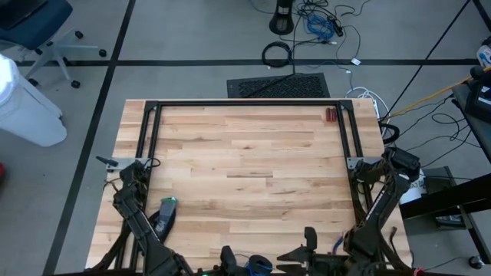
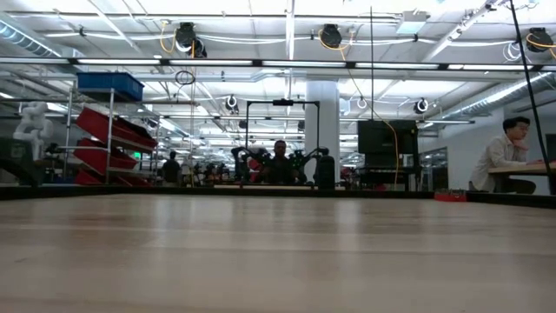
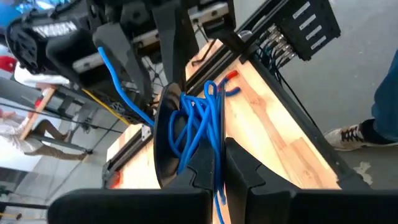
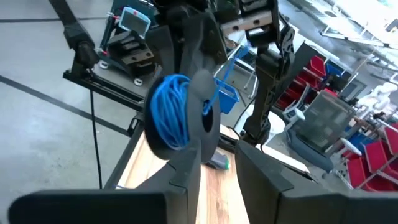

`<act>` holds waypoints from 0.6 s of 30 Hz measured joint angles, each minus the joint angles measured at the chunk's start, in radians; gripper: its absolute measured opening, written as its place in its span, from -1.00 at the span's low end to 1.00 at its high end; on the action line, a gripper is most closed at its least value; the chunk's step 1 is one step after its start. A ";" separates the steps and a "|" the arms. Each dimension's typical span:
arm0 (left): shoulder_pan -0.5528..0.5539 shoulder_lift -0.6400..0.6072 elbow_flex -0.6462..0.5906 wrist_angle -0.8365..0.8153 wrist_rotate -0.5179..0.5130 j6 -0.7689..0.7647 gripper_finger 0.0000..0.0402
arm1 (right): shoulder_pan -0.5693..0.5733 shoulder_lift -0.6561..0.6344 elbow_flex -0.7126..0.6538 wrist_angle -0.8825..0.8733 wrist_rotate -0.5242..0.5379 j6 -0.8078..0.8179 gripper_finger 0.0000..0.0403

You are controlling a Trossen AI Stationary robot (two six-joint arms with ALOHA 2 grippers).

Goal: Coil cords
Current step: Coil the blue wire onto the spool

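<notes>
Cord coil held up between both grippers, near worktop edge.
Left gripper (image 3: pixel 219 163) clenched on the black spool's rim, bundle just ahead of its fingers. Right gripper (image 4: pixel 214 163) at the bundle's far side; fingers apart, not gripping it. Coiling looks nearly complete; next move probably calls for handing the spool to the right gripper.

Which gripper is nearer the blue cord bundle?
Left. The left gripper has its fingers clamped on the rim of the blue cord's black spool; the right gripper sits just beside it, fingers apart.
</notes>
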 joint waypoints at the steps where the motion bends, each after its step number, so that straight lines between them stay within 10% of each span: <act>1: 0.000 0.000 0.000 0.008 0.000 0.014 -0.93 | -0.005 0.000 0.000 0.001 -0.007 0.006 -0.56; 18: 0.018 0.000 0.000 0.025 0.005 0.038 -0.93 | 0.000 0.002 0.000 -0.003 -0.008 0.021 -0.55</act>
